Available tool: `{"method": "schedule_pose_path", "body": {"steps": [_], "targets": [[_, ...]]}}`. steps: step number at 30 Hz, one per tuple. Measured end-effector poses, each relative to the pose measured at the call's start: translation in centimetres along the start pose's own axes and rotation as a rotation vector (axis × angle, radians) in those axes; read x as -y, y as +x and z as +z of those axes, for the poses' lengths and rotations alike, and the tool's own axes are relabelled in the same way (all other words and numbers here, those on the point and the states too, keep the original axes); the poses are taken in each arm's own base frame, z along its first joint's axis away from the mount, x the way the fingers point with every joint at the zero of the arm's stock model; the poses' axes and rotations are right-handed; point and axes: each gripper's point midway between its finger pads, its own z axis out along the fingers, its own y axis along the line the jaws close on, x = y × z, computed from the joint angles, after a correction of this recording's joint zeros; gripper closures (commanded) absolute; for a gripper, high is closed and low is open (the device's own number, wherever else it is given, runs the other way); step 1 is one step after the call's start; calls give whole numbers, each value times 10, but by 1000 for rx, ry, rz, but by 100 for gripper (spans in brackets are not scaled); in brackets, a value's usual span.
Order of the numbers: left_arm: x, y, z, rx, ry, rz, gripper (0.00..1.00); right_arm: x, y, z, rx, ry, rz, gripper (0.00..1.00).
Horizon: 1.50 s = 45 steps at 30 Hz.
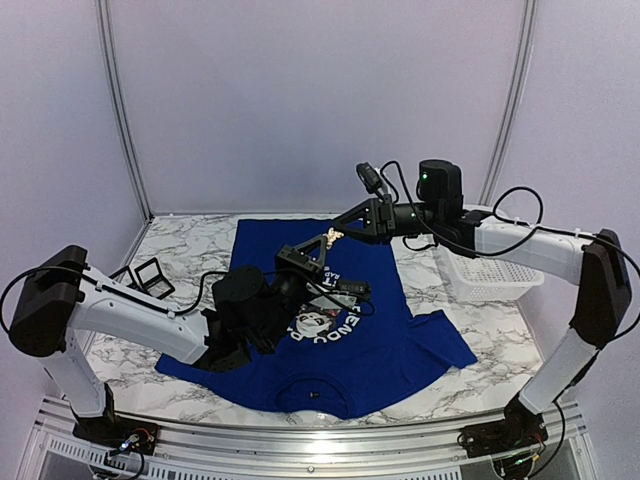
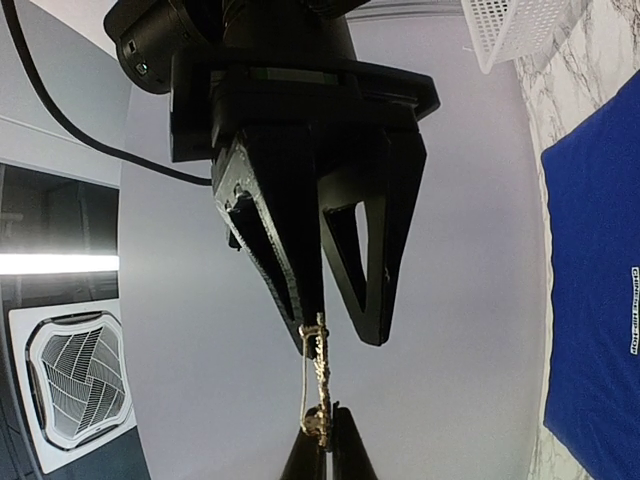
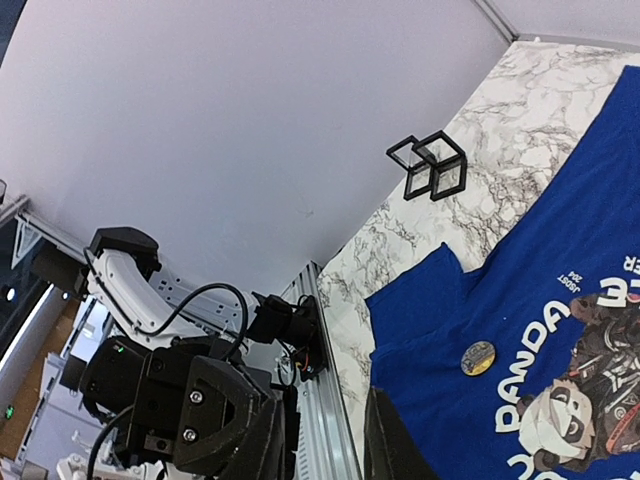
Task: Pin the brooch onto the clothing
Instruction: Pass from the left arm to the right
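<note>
The brooch is a thin gold-coloured piece with a fine wire running alongside it. It hangs in mid-air over the T-shirt, at about 12 o'clock from the panda graphic in the top view. The left gripper is pinched tight on the brooch's lower end. The right gripper reaches in from the 3 o'clock side. Its jaws are narrow but a gap shows between them: the brooch's upper end touches the inner tip of one finger and stands clear of the other, so the right gripper has no hold on it.

The brooch looks light, hard and slippery, and its wire is probably easy to bend. The sturdier body is the safer place to grip, leaving the wire free. The T-shirt lies flat on the marble table and is soft and limp. It will likely bunch and lift with the pin unless it is pressed down or pinched into a fold beside the entry point. A small round badge sits on the T-shirt just beside the white lettering; whether it is fastened cannot be told.
</note>
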Motion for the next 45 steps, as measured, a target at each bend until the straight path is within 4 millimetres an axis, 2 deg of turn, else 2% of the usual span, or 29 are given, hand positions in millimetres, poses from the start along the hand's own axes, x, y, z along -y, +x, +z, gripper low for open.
{"method": "schedule_pose_path", "body": {"steps": [8, 13, 15, 17, 20, 26, 31, 33, 45], "targets": [[-1, -3, -1, 9, -2, -2, 100, -9, 1, 2, -20, -41, 6, 79], [-1, -3, -1, 9, -2, -2, 100, -14, 4, 4, -38, -63, 12, 82], [-1, -3, -1, 9, -2, -2, 100, -17, 5, 5, -45, -71, 8, 88], [-1, -3, -1, 9, -2, -2, 100, -18, 8, 7, -53, -76, 4, 100], [1, -3, -1, 6, 1, 5, 100, -19, 10, 8, -62, -81, 9, 99], [1, -3, -1, 6, 2, 8, 100, -19, 11, 8, -66, -82, 4, 89], [0, -3, -1, 6, 1, 7, 100, -18, 17, 9, -91, -86, 3, 93], [0, -3, -1, 7, 1, 8, 100, -18, 18, 9, -97, -90, -2, 100], [4, -5, -4, 16, 7, 29, 100, -16, 22, 10, -116, -97, 23, 100]]}}
